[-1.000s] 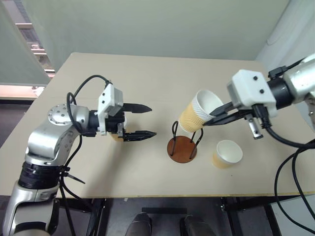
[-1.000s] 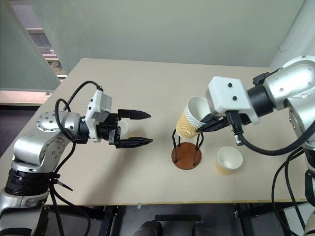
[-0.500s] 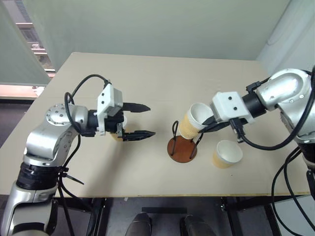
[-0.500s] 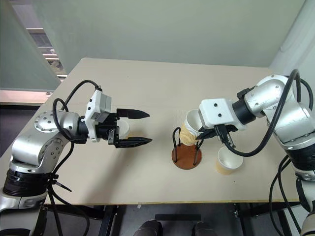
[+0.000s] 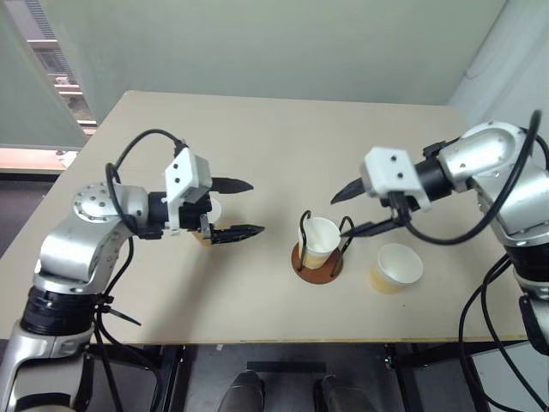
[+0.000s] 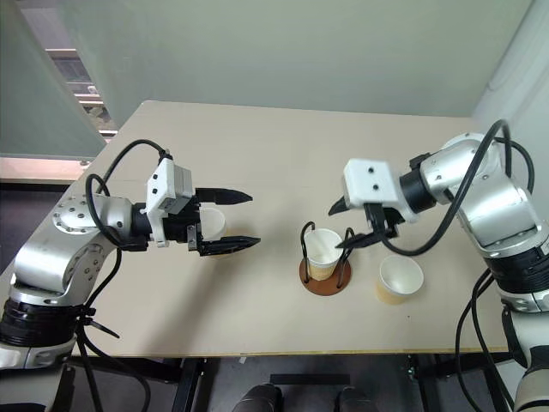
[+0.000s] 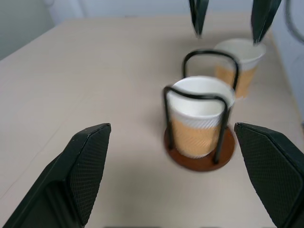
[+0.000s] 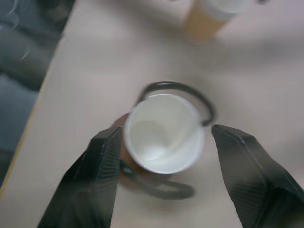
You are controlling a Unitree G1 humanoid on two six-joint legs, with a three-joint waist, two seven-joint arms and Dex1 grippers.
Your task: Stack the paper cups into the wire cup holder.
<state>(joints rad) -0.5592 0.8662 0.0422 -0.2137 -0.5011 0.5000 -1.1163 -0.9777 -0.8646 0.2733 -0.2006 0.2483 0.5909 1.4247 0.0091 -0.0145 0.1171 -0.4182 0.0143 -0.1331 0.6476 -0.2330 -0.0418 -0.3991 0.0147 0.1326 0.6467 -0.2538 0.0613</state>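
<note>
The beige table (image 5: 257, 137) carries everything, and the wire cup holder (image 5: 316, 259) near its front edge serves as the landmark. The right gripper (image 5: 362, 209) hangs just above and to the right of the holder, its two black fingers spread apart with nothing between them; in the right wrist view the fingers (image 8: 102, 175) stand on either side of the cup below without touching it. The left gripper (image 5: 240, 207) hovers well to the left of the holder, pointing toward it, its fingers also wide apart and empty.

One paper cup (image 5: 322, 239) sits upright inside the holder, between the black wire loops and on the reddish-brown disc base. A second paper cup (image 5: 396, 268) stands upright on the table just to the right of the holder, apart from it. A third paper cup (image 6: 211, 222) stands on the table well to the left of the holder, partly hidden behind the left gripper's fingers.
</note>
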